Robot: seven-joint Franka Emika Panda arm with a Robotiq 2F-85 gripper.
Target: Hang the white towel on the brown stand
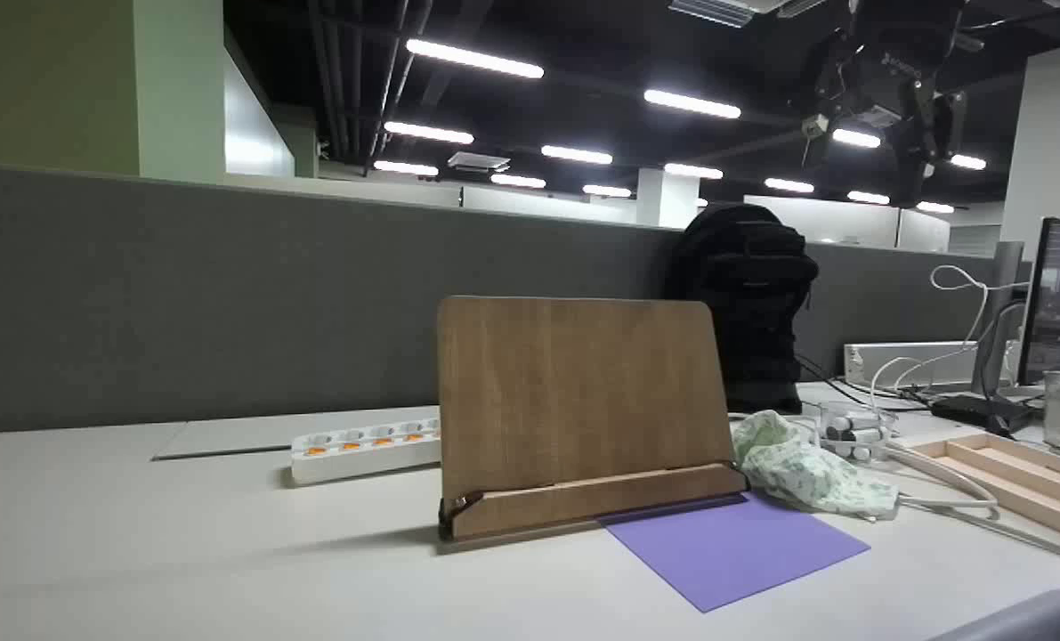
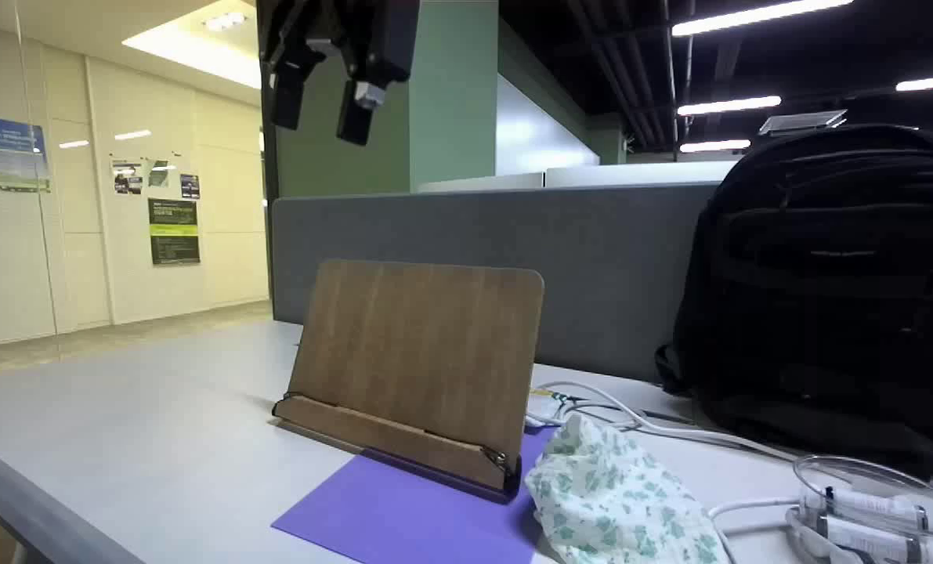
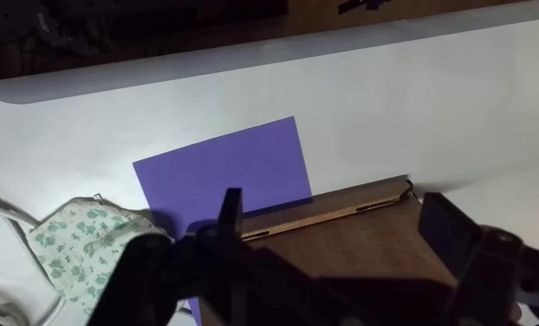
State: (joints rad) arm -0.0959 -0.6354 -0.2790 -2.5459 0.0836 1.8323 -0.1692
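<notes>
The brown wooden book stand (image 1: 583,383) is set on the white table (image 1: 227,552), its board leaning back above a narrow ledge (image 1: 601,501) along the bottom edge. The white towel (image 2: 615,501), printed with small green leaves, lies crumpled on the table just beside the stand, at the stand's right end in both exterior views; whether cloth and stand touch, I cannot tell. The Robotiq gripper (image 2: 319,117) hangs in the air higher than the stand, released, its fingers (image 3: 445,231) spread wide, with part of the stand showing between them in the wrist view. A flat purple sheet (image 2: 403,517) lies partly under the stand and juts out in front of the ledge. Behind the stand are a black backpack (image 1: 743,303) and a grey partition (image 1: 227,303); a white power strip (image 1: 365,458) with orange switches pokes out from behind its left side in an exterior view. Farther from the stand, past the towel, sit a clear round container (image 2: 866,473) of white-and-black cylinders and a pale wooden tray (image 1: 1010,485).
</notes>
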